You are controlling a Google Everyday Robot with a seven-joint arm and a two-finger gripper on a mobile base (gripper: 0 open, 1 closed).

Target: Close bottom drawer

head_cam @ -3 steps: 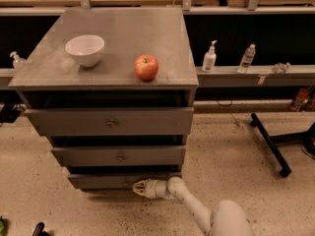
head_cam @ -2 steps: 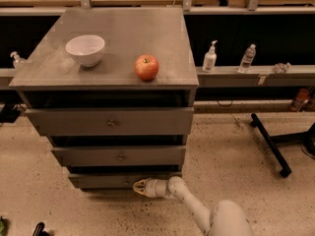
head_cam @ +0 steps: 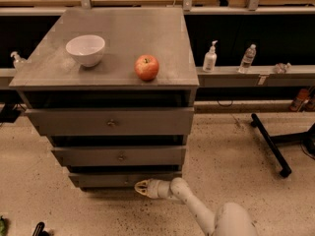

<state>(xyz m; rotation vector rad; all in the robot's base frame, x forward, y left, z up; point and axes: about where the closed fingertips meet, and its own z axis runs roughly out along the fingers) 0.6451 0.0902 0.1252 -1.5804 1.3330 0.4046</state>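
The bottom drawer (head_cam: 106,179) is the slimmest grey front at the foot of the three-drawer cabinet (head_cam: 113,122), low near the floor. My gripper (head_cam: 141,187) reaches in from the lower right on a white arm (head_cam: 197,210) and sits at the lower edge of that drawer front, just right of the middle. The medium drawer front (head_cam: 119,156) and the tall top drawer front (head_cam: 112,121) stand above it, each with a small round knob.
A white bowl (head_cam: 85,49) and a red apple (head_cam: 146,67) rest on the cabinet top. Behind, a low shelf (head_cam: 256,75) holds a pump bottle (head_cam: 210,57) and a water bottle (head_cam: 247,58). A black stand leg (head_cam: 269,144) lies on the speckled floor at right.
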